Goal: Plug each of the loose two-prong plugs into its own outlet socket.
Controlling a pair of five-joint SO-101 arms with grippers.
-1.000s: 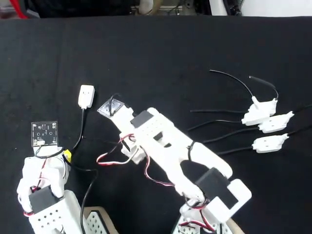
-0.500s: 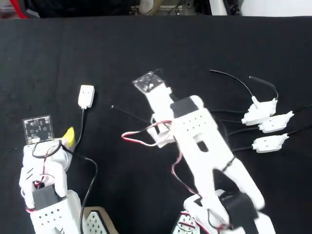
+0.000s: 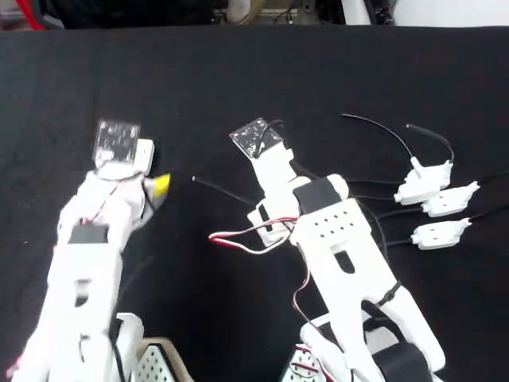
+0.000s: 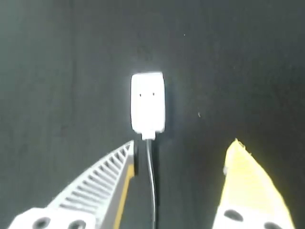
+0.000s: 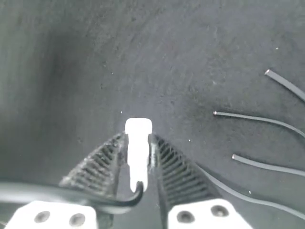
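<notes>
- Since a second ago, the left arm (image 3: 87, 247) has swung up from the near-left corner and now reaches over the white outlet socket (image 4: 147, 101). The right arm (image 3: 342, 239) has drawn away from that socket toward the middle of the black table (image 3: 262, 72).
- Left gripper (image 4: 183, 142) is spread wide and grips nothing. Its white ribbed finger (image 4: 107, 176) and yellow finger (image 4: 248, 183) stand on either side of the socket's black cord (image 4: 151, 181), just short of the socket body.
- That socket lies flat on the left part of the table with two small slots facing up. Its cord runs back toward the arm.
- Right gripper (image 5: 138, 137) is clenched on a white plug (image 5: 138, 152) over bare cloth mid-table. The plug's tip pokes out past the fingertips, and its black lead (image 5: 71, 198) curls across the base of the fingers.
- Three white connector bodies (image 3: 449, 199) lie close together near the right edge. Their thin black leads (image 3: 374, 127) fan out toward the centre.
</notes>
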